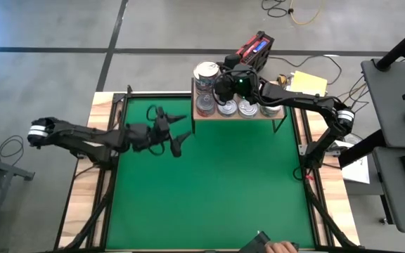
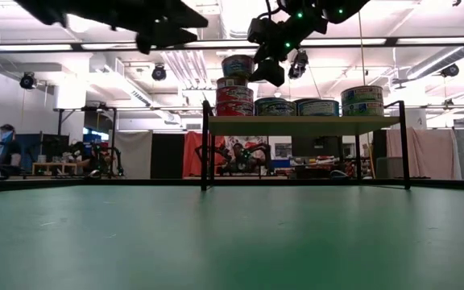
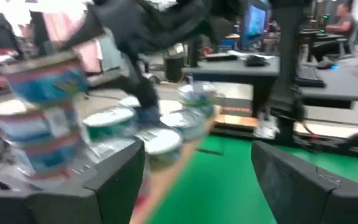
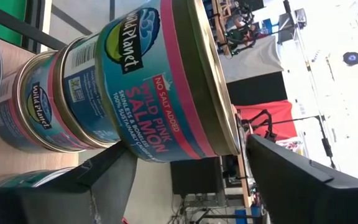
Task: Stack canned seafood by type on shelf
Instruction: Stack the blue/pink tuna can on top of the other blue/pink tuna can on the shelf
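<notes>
The shelf (image 1: 241, 118) (image 2: 296, 126) stands at the far edge of the green mat. A row of canned seafood (image 1: 238, 107) (image 2: 316, 106) rests on it. At its left end is a stack (image 2: 234, 101), topped by a pink-salmon can (image 4: 160, 81) (image 2: 238, 66) that sits on the can below. My right gripper (image 1: 216, 83) (image 2: 268, 68) is level beside that top can. It is open, one finger by the lid side and one by the base side; a gap shows at the lid. My left gripper (image 1: 181, 133) (image 3: 197, 180) hangs open and empty above the mat, left of the shelf.
A red and black box (image 1: 255, 48) and a yellow pad (image 1: 308, 83) lie behind the shelf. A person's hand (image 1: 280, 247) shows at the near edge. The green mat (image 1: 216, 197) in front of the shelf is bare, with a black frame around it.
</notes>
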Action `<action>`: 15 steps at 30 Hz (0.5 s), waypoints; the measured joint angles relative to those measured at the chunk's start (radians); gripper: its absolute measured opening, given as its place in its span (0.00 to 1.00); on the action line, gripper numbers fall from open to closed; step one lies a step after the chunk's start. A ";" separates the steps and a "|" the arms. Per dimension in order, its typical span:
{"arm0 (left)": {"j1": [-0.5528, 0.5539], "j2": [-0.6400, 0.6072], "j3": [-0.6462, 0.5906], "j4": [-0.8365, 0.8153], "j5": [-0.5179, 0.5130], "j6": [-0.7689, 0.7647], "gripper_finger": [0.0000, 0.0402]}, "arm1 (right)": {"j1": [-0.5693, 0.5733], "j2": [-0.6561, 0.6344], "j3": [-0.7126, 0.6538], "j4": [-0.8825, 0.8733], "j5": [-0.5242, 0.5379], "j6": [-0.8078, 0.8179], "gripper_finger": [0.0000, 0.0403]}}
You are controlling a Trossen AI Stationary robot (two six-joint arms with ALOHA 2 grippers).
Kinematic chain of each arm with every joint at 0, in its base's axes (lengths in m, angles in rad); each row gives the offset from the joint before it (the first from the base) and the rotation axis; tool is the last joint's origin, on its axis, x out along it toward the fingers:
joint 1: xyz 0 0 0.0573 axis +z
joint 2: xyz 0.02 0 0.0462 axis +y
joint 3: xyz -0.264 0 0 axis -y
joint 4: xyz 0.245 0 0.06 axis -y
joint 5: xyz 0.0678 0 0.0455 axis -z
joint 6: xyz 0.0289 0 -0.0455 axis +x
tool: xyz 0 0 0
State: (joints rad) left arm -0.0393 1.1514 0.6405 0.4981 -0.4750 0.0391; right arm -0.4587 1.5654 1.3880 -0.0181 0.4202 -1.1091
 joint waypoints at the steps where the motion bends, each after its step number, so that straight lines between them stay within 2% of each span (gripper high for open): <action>1: 0.035 0.005 0.011 0.000 0.031 0.016 0.68 | 0.000 0.000 0.000 0.000 0.000 0.000 0.71; 5: 0.166 0.045 0.068 -0.003 0.225 0.048 0.60 | 0.000 0.000 0.000 0.000 0.000 0.001 0.70; 8: 0.255 0.091 0.121 -0.022 0.354 0.049 0.50 | 0.000 0.000 0.000 0.001 0.000 0.002 0.69; 15: 0.355 0.240 0.285 -0.109 0.379 0.137 0.11 | 0.000 0.000 0.000 0.008 -0.002 0.003 0.70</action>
State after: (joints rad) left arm 0.3154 1.3916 0.9255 0.3894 -0.0955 0.1758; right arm -0.4583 1.5654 1.3880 -0.0103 0.4187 -1.1059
